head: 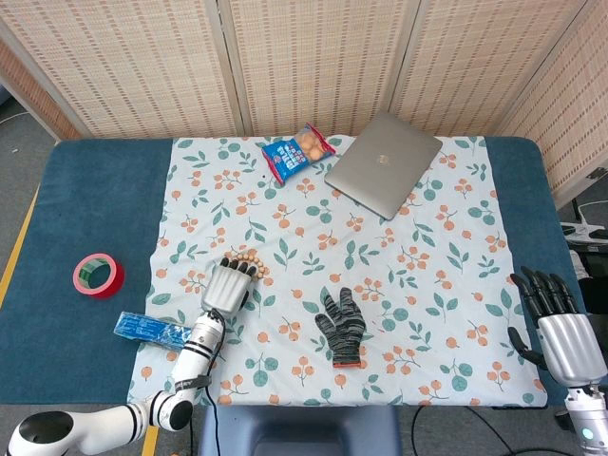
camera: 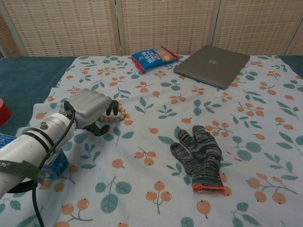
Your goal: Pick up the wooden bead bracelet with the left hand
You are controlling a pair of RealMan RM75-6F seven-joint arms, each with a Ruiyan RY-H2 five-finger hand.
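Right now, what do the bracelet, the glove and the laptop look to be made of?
Bracelet: pale tan round beads, matte, likely unvarnished wood; the left robot hand covers part of it. Glove: grey-black speckled knit, soft yarn, orange-edged cuff. Laptop: smooth silver-grey lid with a dull sheen, probably brushed metal, though painted plastic can't be ruled out.

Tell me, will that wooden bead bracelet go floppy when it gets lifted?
Probably: the wooden bead bracelet is a loop of separate small beads, so it should sag. It looks light. The round beads might slip under the left hand fingers resting on it.
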